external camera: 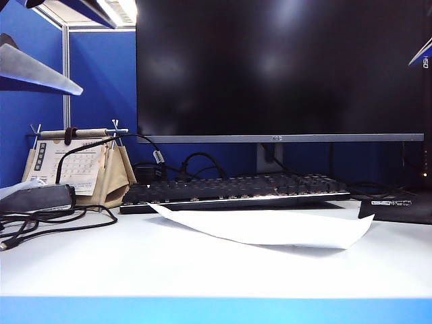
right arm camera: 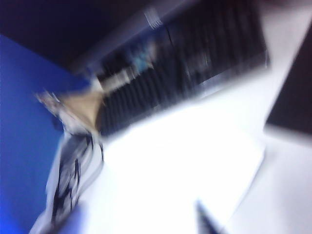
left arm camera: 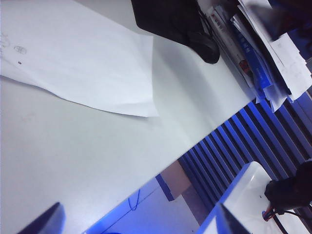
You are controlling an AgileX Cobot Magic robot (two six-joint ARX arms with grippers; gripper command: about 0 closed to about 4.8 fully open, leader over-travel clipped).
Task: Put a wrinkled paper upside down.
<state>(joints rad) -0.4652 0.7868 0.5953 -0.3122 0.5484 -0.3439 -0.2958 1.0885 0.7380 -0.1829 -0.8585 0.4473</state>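
Left gripper (left arm camera: 139,219) shows in its wrist view only as two dark fingertips (left arm camera: 48,222) at the picture's edge, set far apart and pinching nothing, hovering above the white table (left arm camera: 73,161) near its edge. Right gripper (right arm camera: 141,222) appears in its own wrist view, which is badly smeared; one dark fingertip (right arm camera: 207,219) can be made out over the bright table top, and whether its jaws are spread or pressed together cannot be told. The left gripper appears in the exterior view.

No open container holding anything can be seen. A beige stand (external camera: 111,177) at the left of the exterior view carries a small printed calendar (external camera: 71,165), with black cables (external camera: 47,223) lying in front of it.

Wrinkled paper (external camera: 270,228), a single thin white sheet, lies on the table just in front of a black keyboard (external camera: 236,191), which sits below a large dark monitor (external camera: 280,67). Its far left corner and its right corner curl up off the surface, and it casts a shadow beneath. From the left wrist view the wrinkled paper (left arm camera: 83,63) shows faint small marks and a small circle near one edge, and one corner points towards the table's edge.
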